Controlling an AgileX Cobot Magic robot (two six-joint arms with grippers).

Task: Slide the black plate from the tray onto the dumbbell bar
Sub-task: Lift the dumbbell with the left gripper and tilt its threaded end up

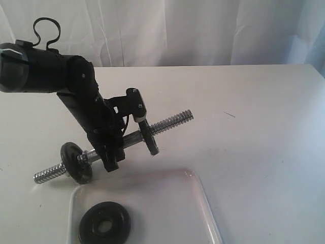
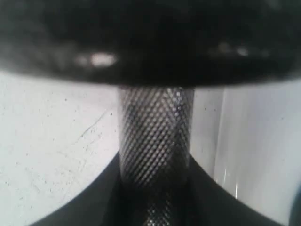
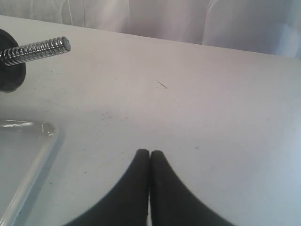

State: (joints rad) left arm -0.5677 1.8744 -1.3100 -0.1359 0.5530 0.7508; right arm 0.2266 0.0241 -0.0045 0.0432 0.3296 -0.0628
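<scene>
The black plate (image 1: 104,224) lies flat in the near left part of the white tray (image 1: 167,203). Behind the tray, the dumbbell bar (image 1: 170,122) lies slantwise with threaded chrome ends. My left gripper (image 1: 111,156) is shut on its knurled middle (image 2: 155,127), between the two black discs on the bar, one (image 1: 76,162) toward the near end and one (image 1: 150,137) toward the far end. One disc (image 2: 150,42) fills the left wrist view's upper part. My right gripper (image 3: 149,153) is shut and empty above bare table, out of the exterior view.
The right wrist view shows the bar's threaded end (image 3: 40,49), a disc edge (image 3: 11,73) and a tray corner (image 3: 33,141). White curtain hangs behind the table (image 1: 264,152). The left arm's black body (image 1: 45,68) leans over the bar.
</scene>
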